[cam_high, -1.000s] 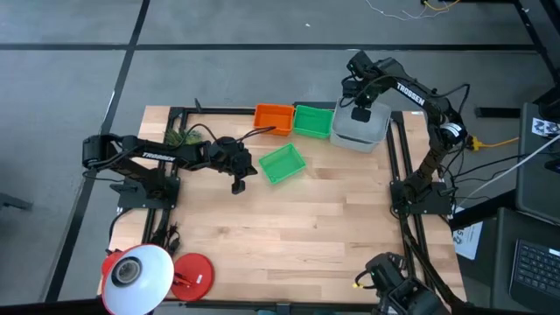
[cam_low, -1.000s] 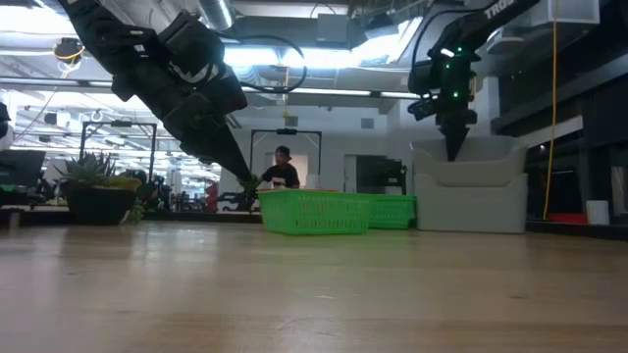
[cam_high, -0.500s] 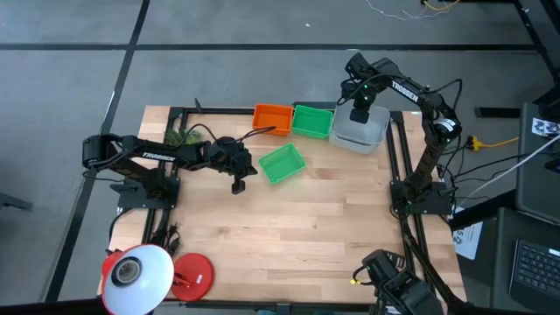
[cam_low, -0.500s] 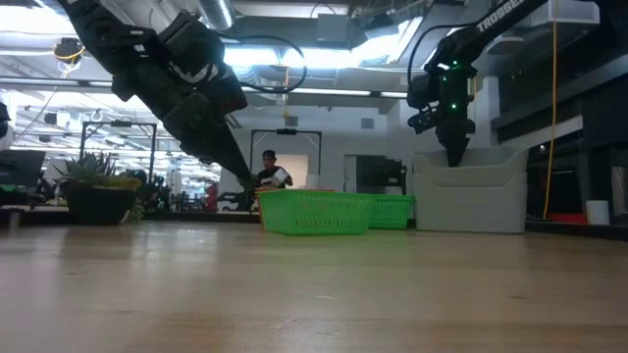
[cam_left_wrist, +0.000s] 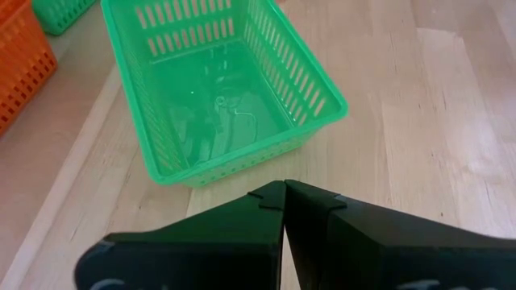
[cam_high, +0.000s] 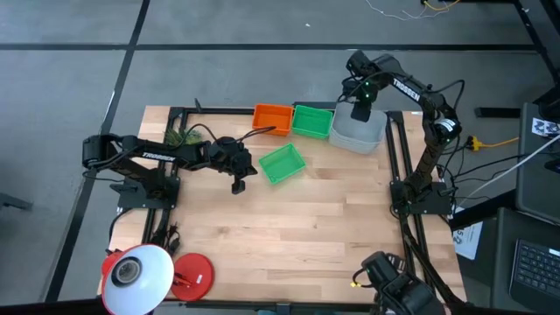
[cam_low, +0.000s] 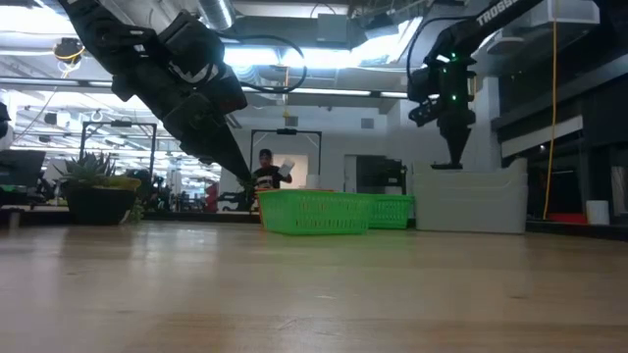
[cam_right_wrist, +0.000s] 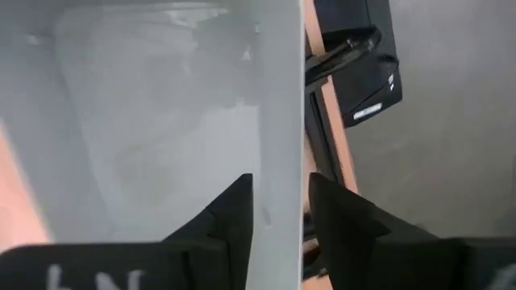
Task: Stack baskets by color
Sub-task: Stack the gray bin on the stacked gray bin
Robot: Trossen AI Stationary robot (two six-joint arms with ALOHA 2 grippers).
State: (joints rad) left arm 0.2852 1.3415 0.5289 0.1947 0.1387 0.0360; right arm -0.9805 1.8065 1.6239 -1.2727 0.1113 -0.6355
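Two grey-white baskets [cam_high: 359,131] sit nested at the table's far right corner. My right gripper [cam_right_wrist: 280,193] points down over them, open, with one finger on each side of the top basket's far wall [cam_right_wrist: 280,97]. An orange basket [cam_high: 273,117] and a green basket [cam_high: 312,121] stand in a row to their left. Another green basket [cam_left_wrist: 218,89] rests on its base nearer the middle. My left gripper [cam_left_wrist: 284,189] hangs shut just left of it, slanting down and apart from it.
A red-and-white lamp [cam_high: 140,273] stands at the near left corner. A small plant [cam_high: 179,136] sits at the far left. Black frame rails [cam_high: 404,157] run along the right edge. Bare wood [cam_high: 297,236] fills the middle and near part. A person [cam_low: 267,169] shows in the room behind.
The upper grey-white basket, which stood high in the stack under my right gripper, has sunk and now nests low in the one beneath. My right gripper still points down, and it stands about as high as before, at the rim.
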